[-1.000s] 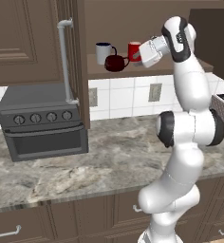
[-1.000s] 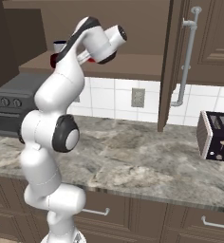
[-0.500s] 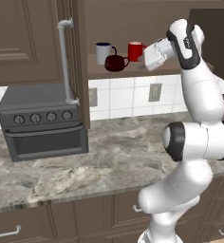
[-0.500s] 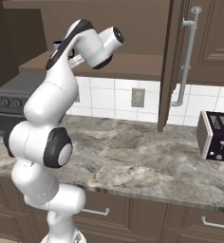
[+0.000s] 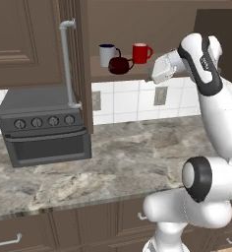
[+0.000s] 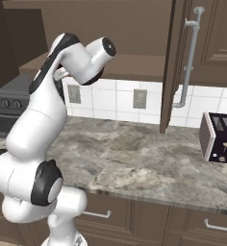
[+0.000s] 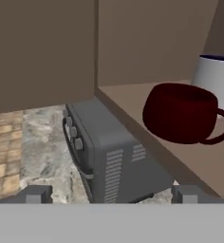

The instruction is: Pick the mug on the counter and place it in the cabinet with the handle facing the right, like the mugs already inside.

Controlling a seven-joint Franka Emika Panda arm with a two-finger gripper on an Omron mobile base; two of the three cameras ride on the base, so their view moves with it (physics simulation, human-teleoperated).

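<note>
The dark maroon mug (image 5: pixel 119 65) stands upright on the cabinet shelf (image 5: pixel 137 73), in front of and between the grey mug with navy rim (image 5: pixel 107 53) and the red mug (image 5: pixel 141 52). Its loop handle (image 5: pixel 130 62) points right. My gripper (image 5: pixel 151 76) hangs just in front of the shelf's front edge, to the right of the mugs, apart from the mug. In the hand view the maroon mug (image 7: pixel 180 113) sits at the right with its handle (image 7: pixel 222 129) to the right and the grey mug (image 7: pixel 216 76) behind it. My gripper (image 7: pixel 114 194) is open with nothing between its fingertips (image 7: pixel 38 194).
The cabinet door (image 5: pixel 82 59) stands open to the left, its silver bar handle (image 5: pixel 66 63) facing me. A grey toaster oven (image 5: pixel 44 127) sits on the marbled counter (image 5: pixel 128 157) below the shelf. A dark toaster (image 6: pixel 220 139) stands on the counter at the right.
My hand has dropped lower and drawn back from the shelf, and the arm's elbow has swung right. The maroon mug has stayed put on the shelf.
</note>
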